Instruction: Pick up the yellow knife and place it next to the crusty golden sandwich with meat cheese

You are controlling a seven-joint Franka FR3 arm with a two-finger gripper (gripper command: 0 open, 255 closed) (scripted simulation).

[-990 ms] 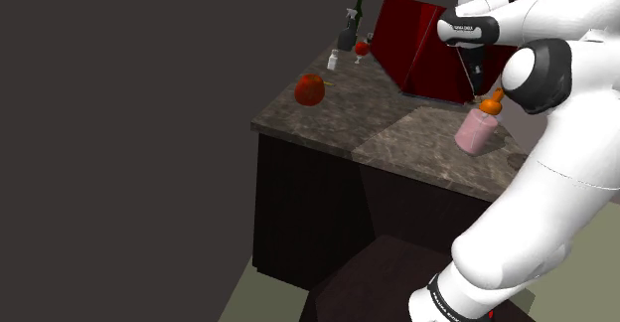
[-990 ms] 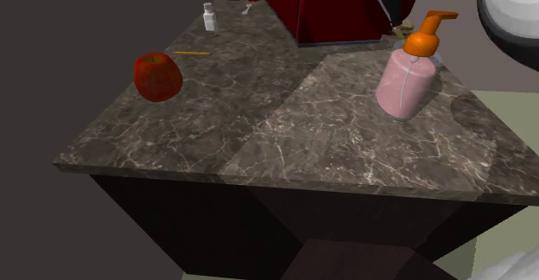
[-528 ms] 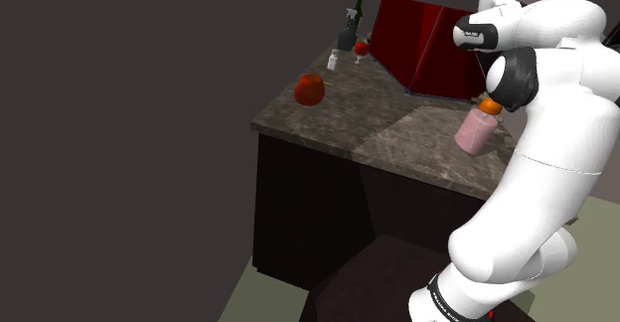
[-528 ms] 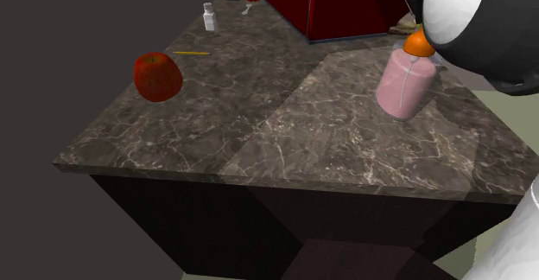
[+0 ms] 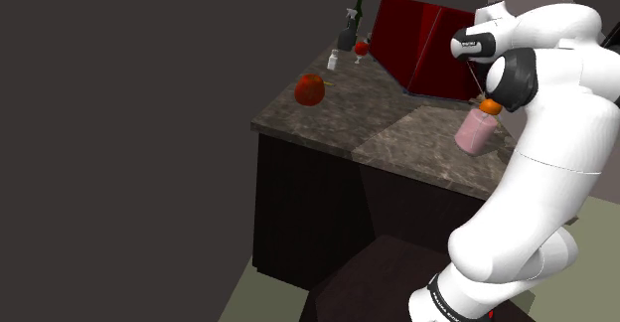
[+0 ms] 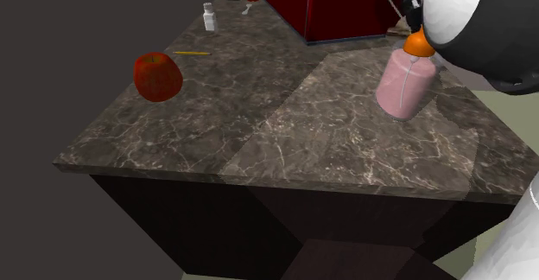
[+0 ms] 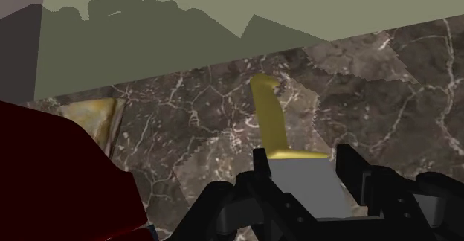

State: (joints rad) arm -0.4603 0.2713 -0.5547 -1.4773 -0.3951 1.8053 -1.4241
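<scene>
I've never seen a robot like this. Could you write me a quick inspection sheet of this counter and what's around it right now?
Surface: dark marbled counter.
Job's things: yellow knife clasped between the fingers; golden sandwich lying by the dark red box.
Clutter: red apple, pink soap dispenser, small white bottle, thin yellow stick.
Grippers: gripper shut on the knife.
Cables: nothing seen.
Surroundings: dark wall, olive floor.

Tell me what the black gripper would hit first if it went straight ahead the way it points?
Probably the stone counter. The gripper clasps a knife that sticks out ahead of it, so the knife's yellow end would likely touch the stone first. Depth is hard to judge.
</scene>
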